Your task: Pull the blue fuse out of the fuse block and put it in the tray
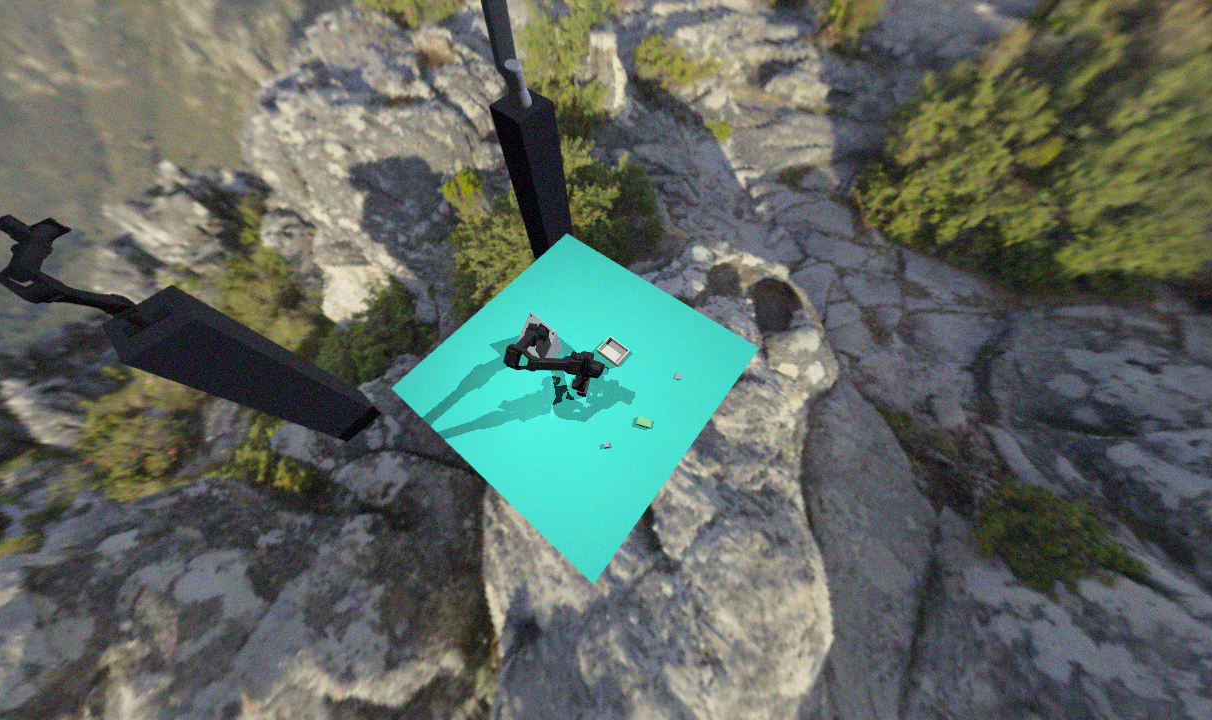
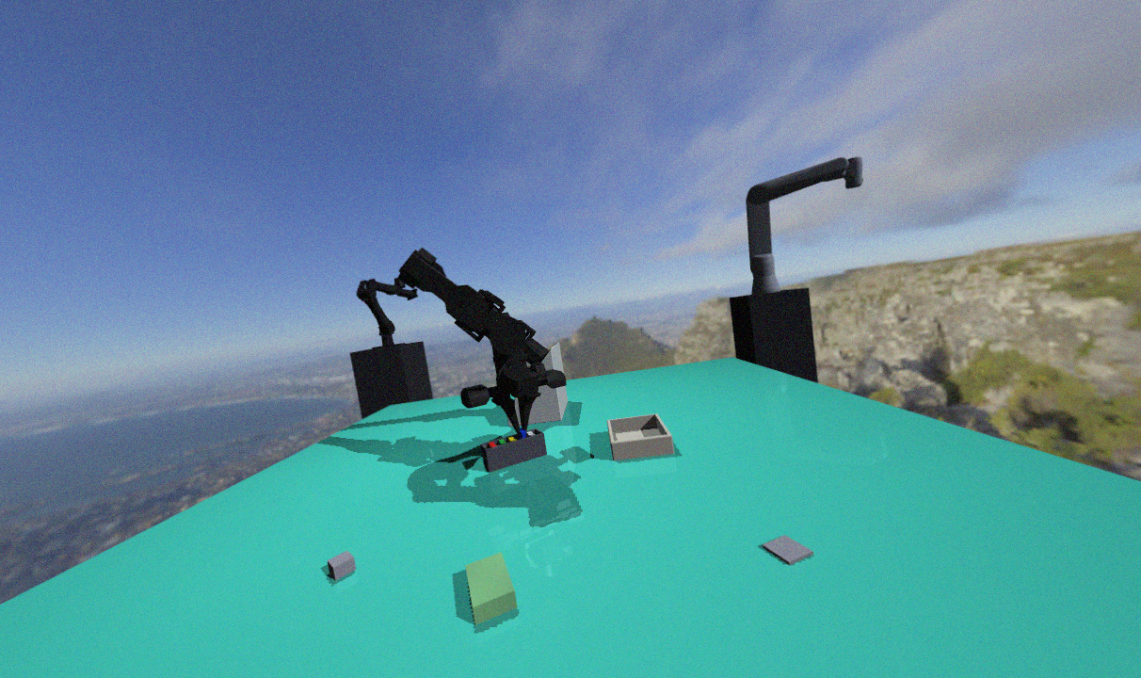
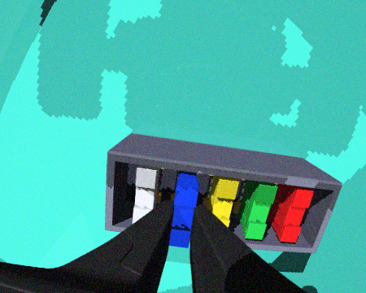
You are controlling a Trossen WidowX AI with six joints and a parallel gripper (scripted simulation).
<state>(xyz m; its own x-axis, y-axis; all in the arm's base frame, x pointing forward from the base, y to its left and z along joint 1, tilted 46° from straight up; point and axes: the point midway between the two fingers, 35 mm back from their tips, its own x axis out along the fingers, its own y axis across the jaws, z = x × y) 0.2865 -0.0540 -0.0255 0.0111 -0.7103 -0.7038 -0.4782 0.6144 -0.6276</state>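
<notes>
The dark grey fuse block (image 2: pixel 515 453) (image 3: pixel 215 148) stands on the table with its open side up. My gripper (image 2: pixel 522 432) (image 3: pixel 183 212) is shut on the blue fuse (image 3: pixel 186 191). The blue fuse is over the block, between the white fuse (image 3: pixel 146 178) and the yellow fuse (image 3: pixel 227 188). Its top stands above the block's rim; its lower end is hidden. The green fuse (image 3: pixel 260 207) and the red fuse (image 3: pixel 294 213) sit to the right in the wrist view. The tray (image 2: pixel 641 449) (image 1: pixel 602 356) is a shallow grey box, right of the block in the exterior view.
A yellow-green block (image 1: pixel 644 422) (image 2: pixel 490 589), a small grey block (image 1: pixel 606 445) (image 2: pixel 341 565) and a flat grey piece (image 1: pixel 677 377) (image 2: pixel 787 549) lie on the table. A pale upright panel (image 2: pixel 555 383) stands behind my arm. Two other arms stand on black pedestals beyond the table.
</notes>
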